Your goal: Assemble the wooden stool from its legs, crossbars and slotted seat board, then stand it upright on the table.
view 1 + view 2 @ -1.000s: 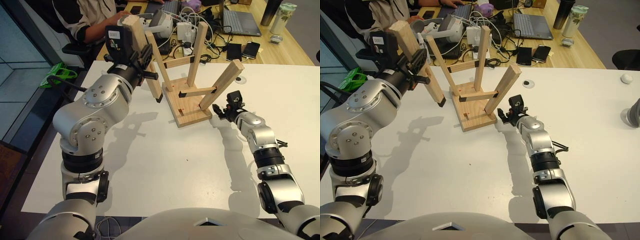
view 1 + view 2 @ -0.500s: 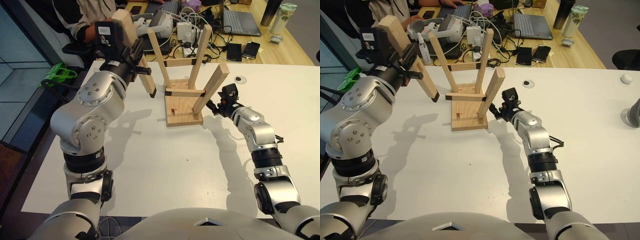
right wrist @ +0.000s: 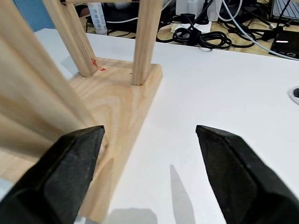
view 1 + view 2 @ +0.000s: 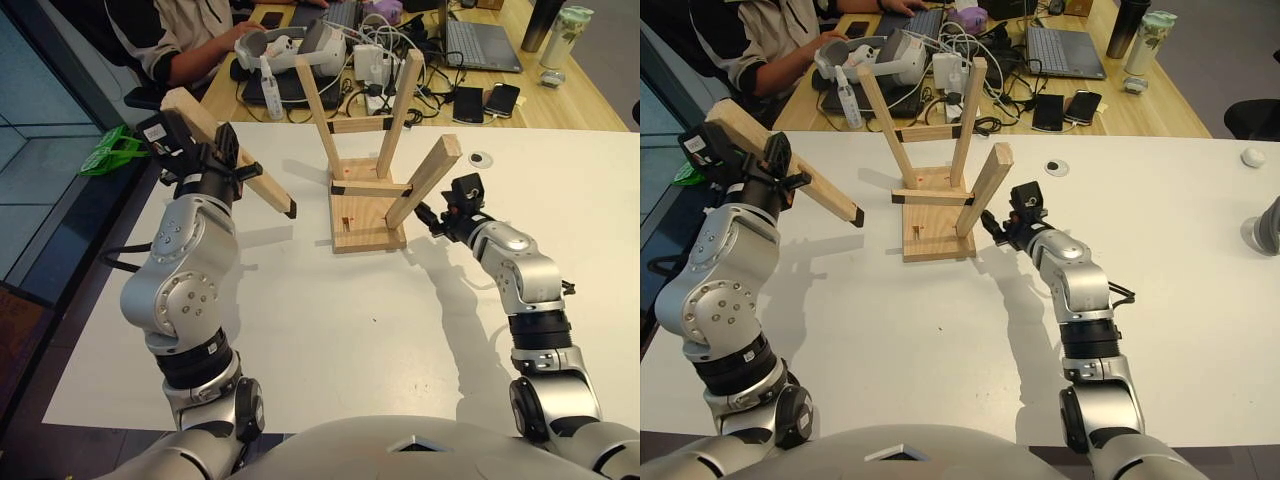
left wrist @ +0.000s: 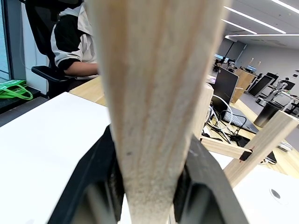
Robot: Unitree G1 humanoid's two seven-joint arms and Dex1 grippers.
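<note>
The seat board (image 4: 368, 220) is shown in pale, finely grained wood, marked with small red spots (image 3: 99, 69) beside two leg bases. The standing legs (image 4: 398, 110) and the loose leg (image 4: 268, 190) are of the same pale wood, the loose leg being tipped in black. Black brackets (image 4: 406, 187) are seen at the crossbar (image 4: 358, 123) ends. The surface (image 4: 330, 330) is plain white. The left fingers (image 5: 88, 186) and right fingers (image 3: 70, 163) are black.

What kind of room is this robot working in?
Most likely an office or lab workroom. Behind the white table stands a wooden desk crowded with a laptop, phones and tangled cables, and the left wrist view shows monitors under ceiling strip lights.
</note>
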